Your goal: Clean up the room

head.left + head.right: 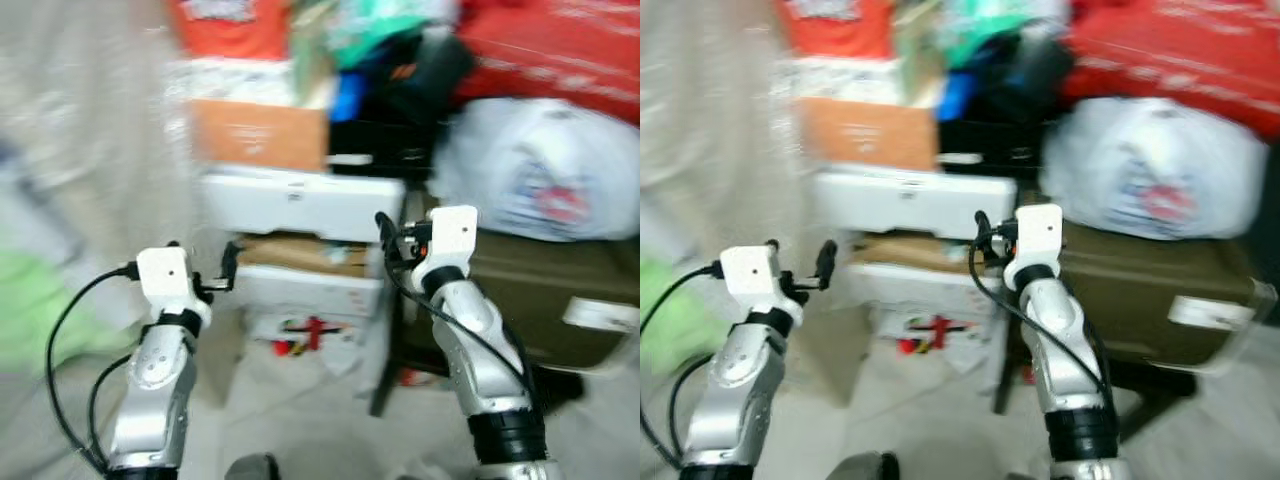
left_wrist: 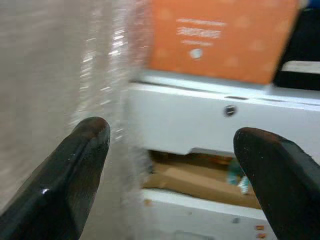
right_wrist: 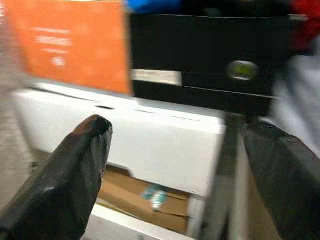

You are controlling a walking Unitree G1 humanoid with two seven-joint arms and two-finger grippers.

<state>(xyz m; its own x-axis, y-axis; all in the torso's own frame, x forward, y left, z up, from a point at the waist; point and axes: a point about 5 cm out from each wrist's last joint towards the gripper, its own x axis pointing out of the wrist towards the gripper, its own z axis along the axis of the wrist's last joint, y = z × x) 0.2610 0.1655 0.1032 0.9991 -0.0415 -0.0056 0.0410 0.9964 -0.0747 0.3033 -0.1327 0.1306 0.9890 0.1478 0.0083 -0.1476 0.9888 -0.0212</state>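
- Clutter pile ahead of both pincers: white bag [image 1: 535, 170] beyond the right one, orange box [image 1: 262, 133] above, white box [image 1: 300, 200] directly in front.
- Left pincer [image 2: 172, 165] spread wide, empty; right pincer [image 3: 185, 170] likewise.
- Views blurred; judgement: steady the body before choosing an item.

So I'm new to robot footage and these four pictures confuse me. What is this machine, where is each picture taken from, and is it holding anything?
It is a humanoid robot tidying a room. Two pictures come from its head, looking down at its silver arms. The other two come from wrist cameras looking along each gripper's black fingers. The left gripper and right gripper are both open and hold nothing. Ahead is a blurred pile: a white box, an orange box, a white plastic bag and a dark case.
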